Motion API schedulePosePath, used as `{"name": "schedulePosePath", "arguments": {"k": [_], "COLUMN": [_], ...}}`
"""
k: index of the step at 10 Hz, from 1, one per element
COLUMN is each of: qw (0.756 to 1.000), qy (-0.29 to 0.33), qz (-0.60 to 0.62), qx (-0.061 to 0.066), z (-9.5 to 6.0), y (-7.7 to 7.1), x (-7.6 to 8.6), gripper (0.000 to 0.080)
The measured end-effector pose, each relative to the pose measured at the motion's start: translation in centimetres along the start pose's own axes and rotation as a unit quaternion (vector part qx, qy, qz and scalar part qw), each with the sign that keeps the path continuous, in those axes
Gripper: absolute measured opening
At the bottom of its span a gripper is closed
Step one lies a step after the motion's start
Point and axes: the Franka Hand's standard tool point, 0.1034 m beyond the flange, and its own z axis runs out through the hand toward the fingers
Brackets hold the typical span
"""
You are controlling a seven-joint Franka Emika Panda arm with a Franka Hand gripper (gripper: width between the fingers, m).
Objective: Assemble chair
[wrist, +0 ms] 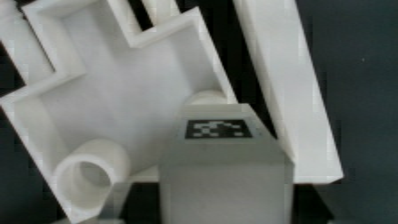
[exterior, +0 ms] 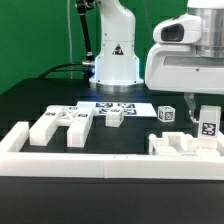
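- A long white border rail (exterior: 100, 163) runs along the near edge of the black counter (exterior: 25, 105) and turns back at the far-left corner.
- On the left, just behind the rail, one white chair frame lies flat, its two long bars joined by a cross brace.
- Right of it, near the middle, a small chair block (exterior: 113, 117) sits apart, just in front of the marker board (exterior: 115, 104). The robot base (exterior: 115, 55) stands behind the board.
- Further right, a tagged cube (exterior: 167, 113) rests alone on the counter.
- At the near right, a large chair piece (exterior: 178, 146) lies against the rail.
- Far right, the tool (exterior: 208, 115) is drawn narrow and clamped on a tagged chair block (exterior: 208, 127), holding it upright above the right end of the large piece.
- In the wrist view the tagged chair block (wrist: 221, 165) fills the centre, over the large piece's broad face (wrist: 107, 100) and beside a round peg (wrist: 86, 170). Whether block and piece touch cannot be told.
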Motion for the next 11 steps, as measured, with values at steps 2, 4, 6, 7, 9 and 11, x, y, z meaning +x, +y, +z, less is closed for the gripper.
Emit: {"name": "schedulePosePath", "arguments": {"k": [2, 4, 6, 7, 9, 11], "qw": [0.995, 0.988, 0.973, 0.961, 0.944, 0.937], "qy": [0.006, 0.009, 0.009, 0.01, 0.009, 0.009], "qz": [0.096, 0.156, 0.23, 0.276, 0.329, 0.35], "qx": [0.004, 0.006, 0.007, 0.009, 0.012, 0.015], "z": [0.0, 0.0, 0.1, 0.1, 0.1, 0.1], "y": [-0.4, -0.9, -1.3, -1.4, -1.5, -1.6], "x": [0.0, -0.2, -0.3, -0.4, -0.4, -0.3], "gripper": [0.0291, 0.0291, 0.0291, 0.0291, 0.0291, 0.0312]}}
